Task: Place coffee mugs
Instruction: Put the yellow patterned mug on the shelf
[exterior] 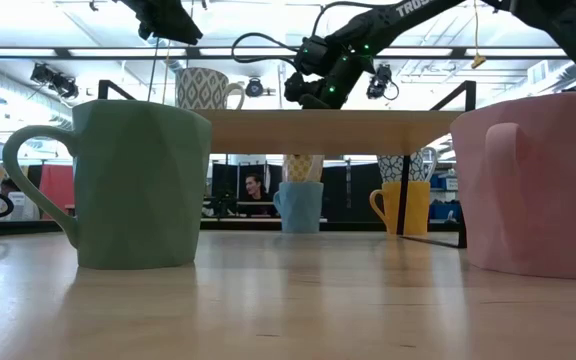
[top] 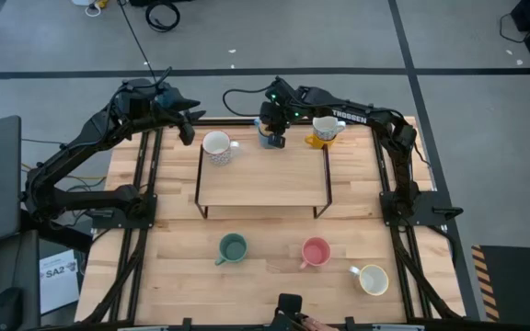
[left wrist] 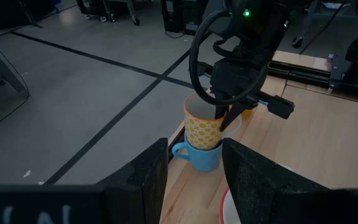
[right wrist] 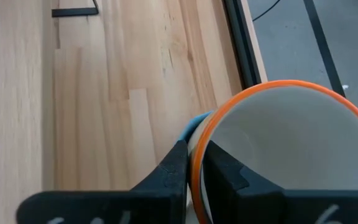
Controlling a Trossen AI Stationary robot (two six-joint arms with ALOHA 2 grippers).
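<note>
Right end effector (right wrist: 191, 168): we see its fingers pinching the rim of the yellow-dotted mug (left wrist: 204, 124), one inside and one outside.
Mug position: nested in the blue mug (left wrist: 199, 155) at the tabletop's (top: 265, 271) far edge, behind the raised shelf (top: 263, 180) (presumably stacked to save room).
Right arm pose: wrist pointing steeply down over the stack.
Left end effector (left wrist: 194, 171): part open, holding nothing, hovering by the patterned white mug (top: 216, 146).

green mug (top: 233, 247) | pink mug (top: 315, 251) | cream mug (top: 373, 279) | white patterned mug (top: 216, 146) | yellow-dotted orange-rimmed mug (left wrist: 204, 123) on blue mug (left wrist: 199, 155) | yellow mug (exterior: 404, 208) | pale wood table (top: 265, 276) | dark arms
</note>
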